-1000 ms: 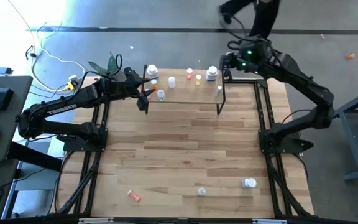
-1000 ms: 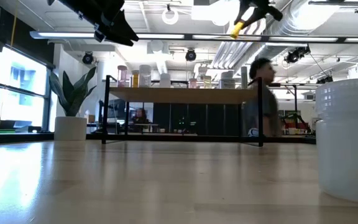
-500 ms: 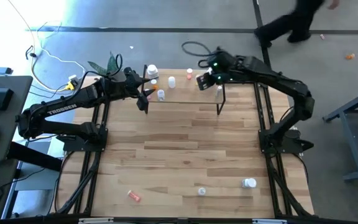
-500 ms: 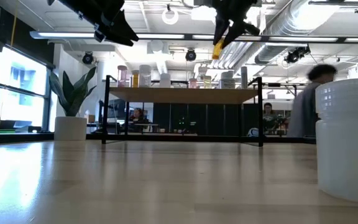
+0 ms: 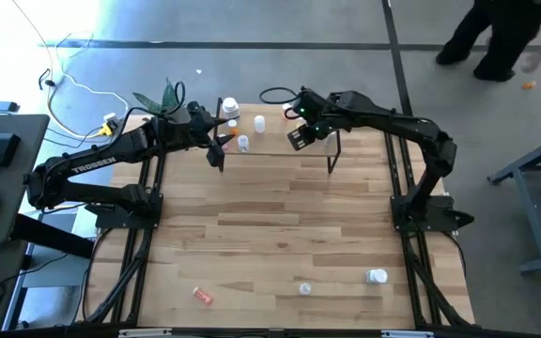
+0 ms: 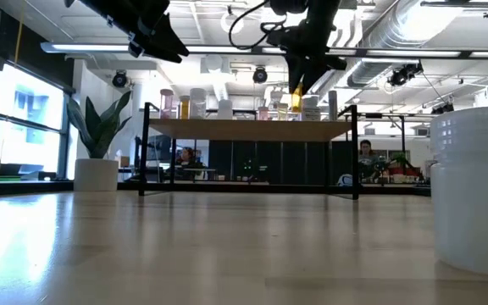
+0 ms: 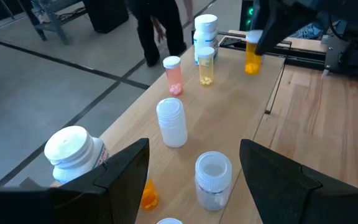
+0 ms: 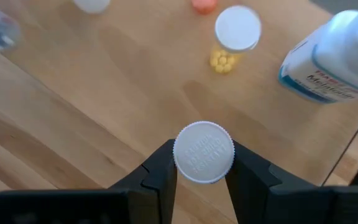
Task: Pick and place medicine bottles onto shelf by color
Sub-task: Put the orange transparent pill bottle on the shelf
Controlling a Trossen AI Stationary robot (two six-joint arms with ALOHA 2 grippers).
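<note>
- Shelf [image 5: 280, 146]: low light-wood board on thin black legs, at the bench's far edge.
- Yellow bottle [image 7: 252, 52]: white-capped, held upright over the shelf by its cap in the right end effector [image 8: 203, 167].
- On the shelf, upright: large white bottle [image 7: 206, 32], pink vial [image 7: 173, 75], yellow vial [image 7: 206, 65], frosted bottle [image 7: 171, 123], clear capped vial [image 7: 212, 180], white-capped bottle [image 7: 74, 154].
- On the bench's near side: orange bottle [image 5: 202, 296] lying down, small vial [image 5: 305, 288], white bottle [image 5: 377, 276].
</note>
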